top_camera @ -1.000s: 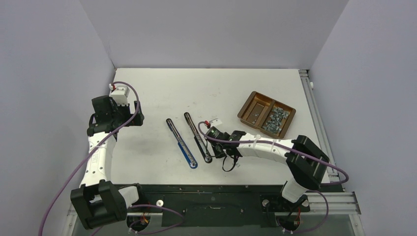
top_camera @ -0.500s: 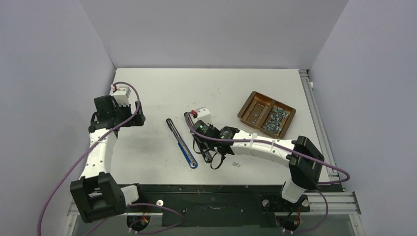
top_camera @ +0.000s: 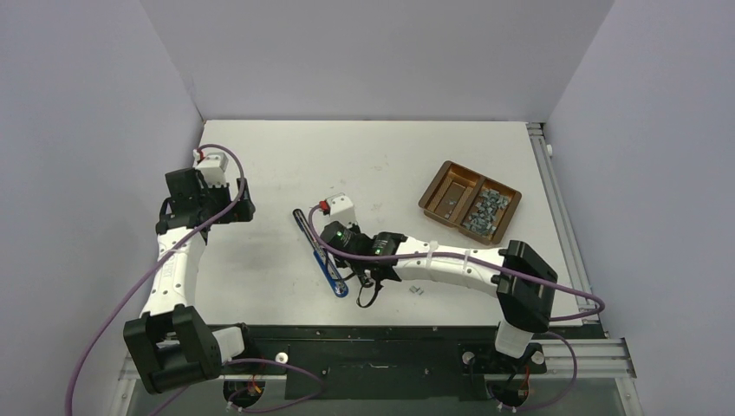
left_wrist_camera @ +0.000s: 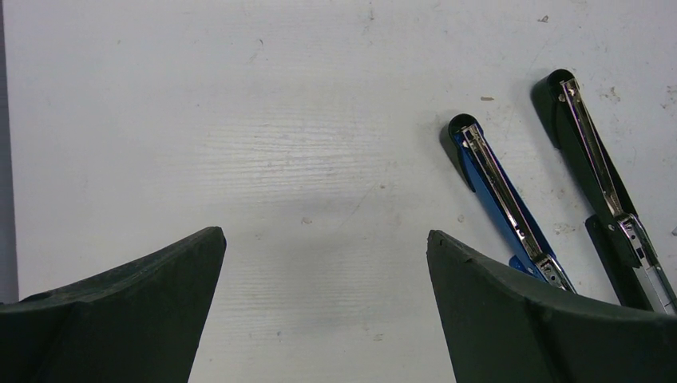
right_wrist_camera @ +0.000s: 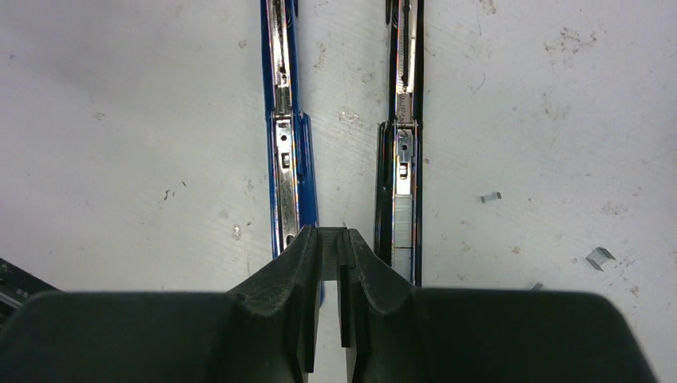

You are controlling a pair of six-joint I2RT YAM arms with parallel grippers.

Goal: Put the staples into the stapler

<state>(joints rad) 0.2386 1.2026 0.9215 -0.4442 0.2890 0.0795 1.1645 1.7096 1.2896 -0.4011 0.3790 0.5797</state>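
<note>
Your right tool (right_wrist_camera: 330, 233) is pressed together on what looks like a small silver-grey strip of joined staples (right_wrist_camera: 330, 257). It holds the strip low over the white bench (right_wrist_camera: 120, 120), in the gap between the blue stapler opened flat (right_wrist_camera: 283, 159) and the black stapler opened flat (right_wrist_camera: 403, 136).

Both lie with their metal channels facing up, so a strip can drop straight in. The black one seems to carry a grey strip already, so I judge the blue one is next (shift left and keep the strip lengthwise).

Your left tool (left_wrist_camera: 323, 235) hangs spread wide and empty, well apart from the work.

The pile of spare staples (top_camera: 485, 212) sits in the brown two-compartment tray (top_camera: 442, 186), off to the right. Mind the few loose staples (right_wrist_camera: 600, 257) lying beside the black stapler. Nothing blocks the blue channel.
</note>
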